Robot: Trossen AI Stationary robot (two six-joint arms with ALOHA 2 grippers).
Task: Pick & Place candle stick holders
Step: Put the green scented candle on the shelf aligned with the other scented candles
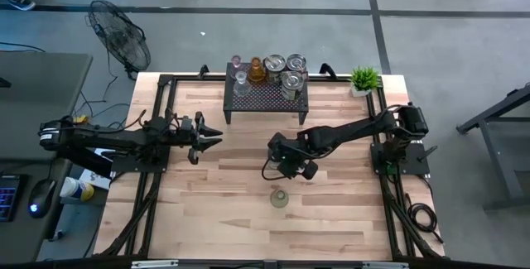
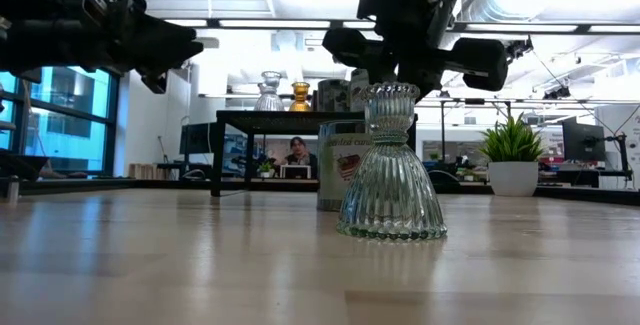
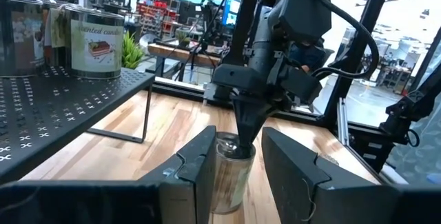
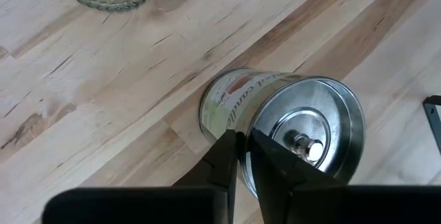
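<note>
Presently found right gripper (image 4: 244, 160) pinched thin on the rim of the silvery tin holder (image 4: 231, 103), which stood mid-table between the rack (image 1: 267, 97) and the ribbed glass holder (image 2: 392, 165). Noted left gripper (image 1: 209, 137) parked near the table's left side, fingers apart, empty. Counted six other holders on the rack. Judged the grip shallow and off-centre: expected the tin to tilt or slip free on lifting. Also judged the ribbed glass holder close enough to be clipped and toppled by a low swing. Flagged a hard set-down on the crowded rack as likely to knock neighbours.
</note>
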